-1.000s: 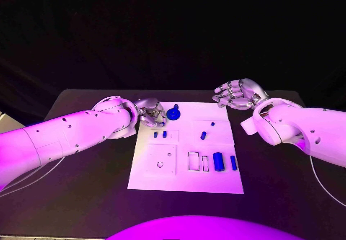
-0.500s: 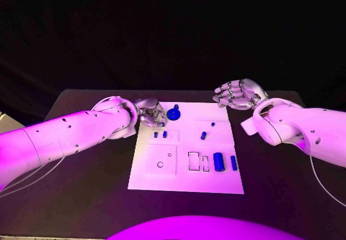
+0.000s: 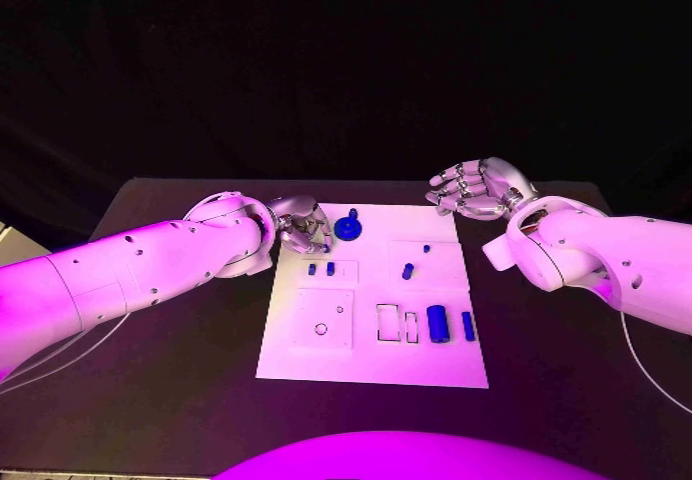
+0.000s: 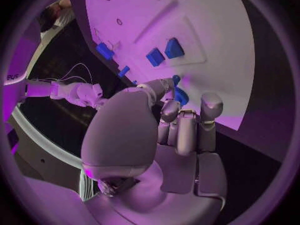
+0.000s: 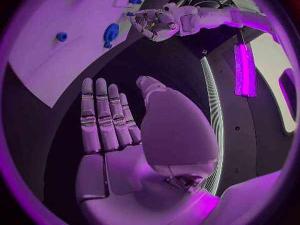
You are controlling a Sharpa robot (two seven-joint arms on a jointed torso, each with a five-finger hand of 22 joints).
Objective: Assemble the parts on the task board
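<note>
The white task board (image 3: pixel 368 350) lies mid-table. My left hand (image 3: pixel 303 230) sits at its far left corner with fingers curled, the tips close beside a round blue part (image 3: pixel 349 229) with a stem. Whether they touch it is hidden. In the left wrist view that round blue part (image 4: pixel 180 95) shows just past my fingertips (image 4: pixel 170 107). My right hand (image 3: pixel 479 190) hovers off the board's far right corner. In the right wrist view its fingers (image 5: pixel 103 115) are stretched out and hold nothing. Two small blue pieces (image 3: pixel 320 268), a peg (image 3: pixel 408 270) and a blue cylinder (image 3: pixel 437 323) rest on the board.
A thin blue bar (image 3: pixel 467 325) lies right of the cylinder, beside open rectangular slots (image 3: pixel 389 322). A square recess with small holes (image 3: pixel 323 320) is on the board's left half. White cables (image 3: pixel 649 360) trail over the black table near both arms.
</note>
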